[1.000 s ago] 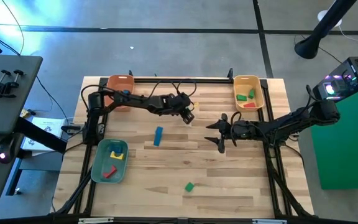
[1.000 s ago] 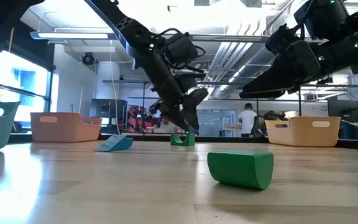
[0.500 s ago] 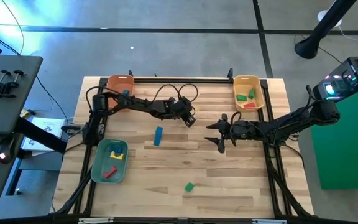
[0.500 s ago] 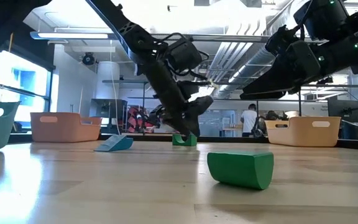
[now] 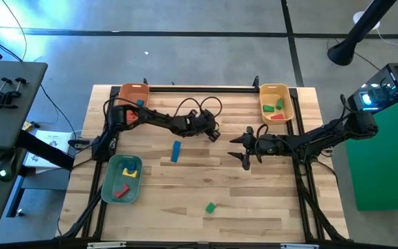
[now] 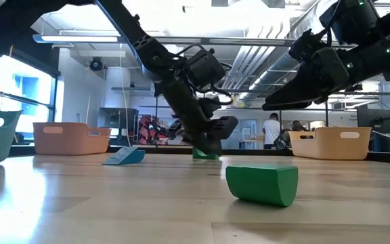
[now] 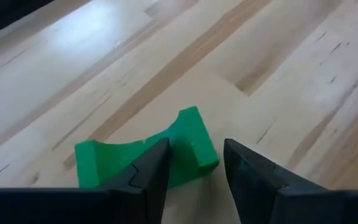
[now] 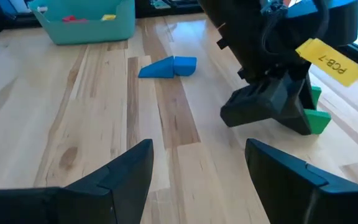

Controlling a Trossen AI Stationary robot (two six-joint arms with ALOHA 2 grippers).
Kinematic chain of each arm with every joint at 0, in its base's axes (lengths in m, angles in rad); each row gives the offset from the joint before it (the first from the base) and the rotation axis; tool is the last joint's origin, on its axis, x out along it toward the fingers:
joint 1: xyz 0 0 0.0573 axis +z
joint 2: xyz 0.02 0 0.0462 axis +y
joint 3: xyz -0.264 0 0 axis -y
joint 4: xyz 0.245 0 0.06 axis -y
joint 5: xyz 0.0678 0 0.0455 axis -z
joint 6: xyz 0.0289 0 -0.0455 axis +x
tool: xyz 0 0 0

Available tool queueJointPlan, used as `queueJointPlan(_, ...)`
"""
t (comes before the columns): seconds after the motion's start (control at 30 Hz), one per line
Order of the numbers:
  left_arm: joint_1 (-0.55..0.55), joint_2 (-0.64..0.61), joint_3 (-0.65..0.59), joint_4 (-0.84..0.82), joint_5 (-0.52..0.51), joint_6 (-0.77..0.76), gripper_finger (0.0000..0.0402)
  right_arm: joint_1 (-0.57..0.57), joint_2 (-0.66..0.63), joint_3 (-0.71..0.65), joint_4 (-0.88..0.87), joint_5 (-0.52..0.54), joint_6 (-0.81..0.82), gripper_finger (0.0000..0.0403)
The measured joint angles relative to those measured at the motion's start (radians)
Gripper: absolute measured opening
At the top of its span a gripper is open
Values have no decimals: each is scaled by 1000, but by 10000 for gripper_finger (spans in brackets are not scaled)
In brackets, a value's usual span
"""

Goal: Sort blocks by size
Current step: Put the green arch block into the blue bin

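Two claws over the bench [image 5: 254,200]: left claw [image 7: 194,171] half-closed around green arch block [image 7: 114,163]; right claw [image 8: 197,168] beside it, spread wide, empty.

Three trays sit on the desk [image 5: 254,187]: orange [image 5: 131,91] at 11 o'clock, yellow [image 5: 284,97] at 1 o'clock, teal [image 5: 110,185] at 8 o'clock. Three blocks lie loose: a blue wedge [image 5: 176,151], a green half-cylinder [image 5: 211,207], a green arch [image 7: 142,160]. Two robot arms.
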State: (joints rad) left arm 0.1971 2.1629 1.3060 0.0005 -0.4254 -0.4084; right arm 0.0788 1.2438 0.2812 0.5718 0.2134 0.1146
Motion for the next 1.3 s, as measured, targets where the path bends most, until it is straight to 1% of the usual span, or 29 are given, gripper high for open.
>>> queueJointPlan(0.1,-10,4,0,21,-2,1,116,0,0,0,-5,1,8,252)
queueJointPlan(0.3,-37,4,0,26,-18,25,30,0,0,0,-7,1,15,252)
queueJointPlan(0.37,-48,3,0,27,-24,28,12,0,0,0,-9,2,20,252)
queueJointPlan(0.5,-84,-13,-2,12,-43,49,11,0,0,0,-15,2,23,252)
queueJointPlan(0.6,-113,-59,-4,-54,-43,74,8,0,0,0,-15,2,30,252)
queueJointPlan(0.83,-197,-279,-3,-348,-201,55,5,0,0,0,-30,2,52,252)
queueJointPlan(0.93,-245,-388,-3,-439,-244,31,5,0,0,0,-25,2,50,252)
queueJointPlan(1.0,-280,-455,-2,-478,-264,19,5,0,0,0,-23,2,50,252)
queueJointPlan(1.1,-341,-538,-2,-547,-265,17,5,0,0,0,-23,2,53,252)
queueJointPlan(1.17,-392,-587,-2,-627,-259,8,4,0,0,0,-22,2,53,252)
queueJointPlan(1.23,-450,-624,-2,-742,-245,-68,4,0,0,0,-23,2,61,252)
queueJointPlan(1.3,-506,-646,-2,-908,-241,-241,5,0,0,0,-22,2,61,252)
